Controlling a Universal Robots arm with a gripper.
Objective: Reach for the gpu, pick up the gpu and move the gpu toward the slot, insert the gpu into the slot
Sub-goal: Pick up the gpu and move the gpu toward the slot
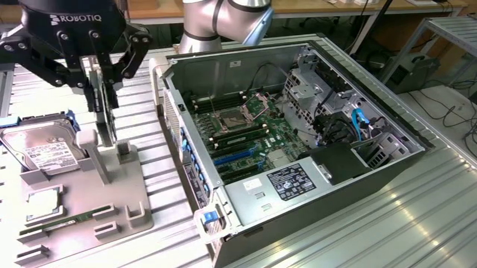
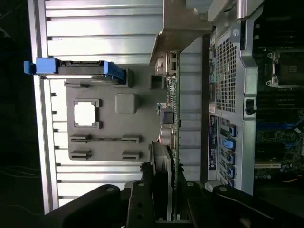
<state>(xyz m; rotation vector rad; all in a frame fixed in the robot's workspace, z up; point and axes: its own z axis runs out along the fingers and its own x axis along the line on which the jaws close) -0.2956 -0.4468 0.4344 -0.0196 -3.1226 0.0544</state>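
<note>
The gpu [image 1: 105,114] hangs on edge from my gripper above the grey fixture [image 1: 130,223] at the exterior view's left, a thin green card. My gripper [image 1: 100,84] is over it from above, with a black finger on each face of the card, shut on its upper edge. In the wrist view the gpu [image 2: 171,118] shows edge-on, its silver end bracket [image 2: 178,28] at the far end, and my gripper [image 2: 164,192] clamps the near end. The blue slot [image 1: 240,152] lies on the motherboard inside the open computer case [image 1: 223,192], to the exterior view's right of the card.
A silver hard drive [image 1: 41,148] in a blue holder, a square processor chip [image 1: 44,204] and a green memory stick [image 1: 67,220] sit on the fixture. The case's perforated rear wall [image 1: 173,120] stands between the fixture and the motherboard. The arm's base [image 1: 223,22] is behind the case.
</note>
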